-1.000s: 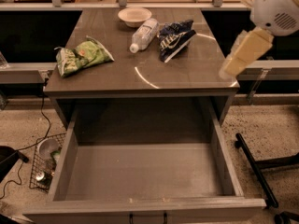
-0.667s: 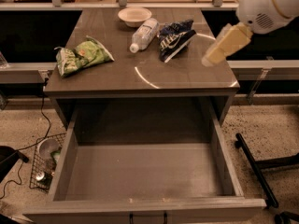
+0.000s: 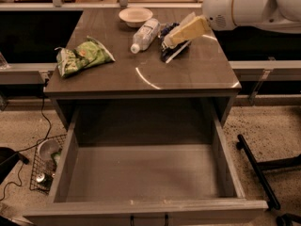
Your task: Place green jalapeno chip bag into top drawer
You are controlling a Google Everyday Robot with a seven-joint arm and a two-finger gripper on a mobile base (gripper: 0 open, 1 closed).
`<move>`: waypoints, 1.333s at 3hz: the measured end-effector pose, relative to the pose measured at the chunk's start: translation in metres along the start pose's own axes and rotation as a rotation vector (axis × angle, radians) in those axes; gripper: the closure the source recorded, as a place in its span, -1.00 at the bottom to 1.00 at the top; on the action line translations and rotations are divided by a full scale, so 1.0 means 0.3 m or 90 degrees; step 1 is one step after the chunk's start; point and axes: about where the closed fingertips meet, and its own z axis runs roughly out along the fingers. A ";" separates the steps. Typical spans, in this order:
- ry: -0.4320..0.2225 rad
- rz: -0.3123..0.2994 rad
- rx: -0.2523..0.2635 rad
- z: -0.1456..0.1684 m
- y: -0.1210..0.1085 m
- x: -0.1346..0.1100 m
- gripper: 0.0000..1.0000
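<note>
The green jalapeno chip bag (image 3: 82, 56) lies on the left side of the counter top (image 3: 188, 74), wrinkled, light green and white. The top drawer (image 3: 226, 157) is pulled wide open below the counter, and its grey box holds nothing. Its small dark handle (image 3: 148, 219) shows at the front edge. My gripper (image 3: 170, 42) hangs from the white arm (image 3: 240, 4) over the counter's back right, above a dark blue and white bag. It is well to the right of the green bag and holds nothing that I can see.
The dark blue and white bag (image 3: 165, 54) is partly hidden by the gripper. A clear plastic bottle (image 3: 145, 34) lies beside it and a white bowl (image 3: 135, 16) stands behind. A wire basket (image 3: 44, 166) sits on the floor at left, and black legs (image 3: 256, 168) at right.
The arm has swung left from beyond the counter's right edge to above the dark blue bag. The green bag and the drawer have not moved.
</note>
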 end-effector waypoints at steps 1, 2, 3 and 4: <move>-0.004 0.003 -0.005 0.018 0.007 -0.001 -1.00; -0.016 0.009 -0.017 0.067 0.023 -0.002 -1.00; -0.017 0.031 -0.105 0.286 0.086 0.052 -1.00; -0.018 0.049 -0.161 0.434 0.140 0.073 -1.00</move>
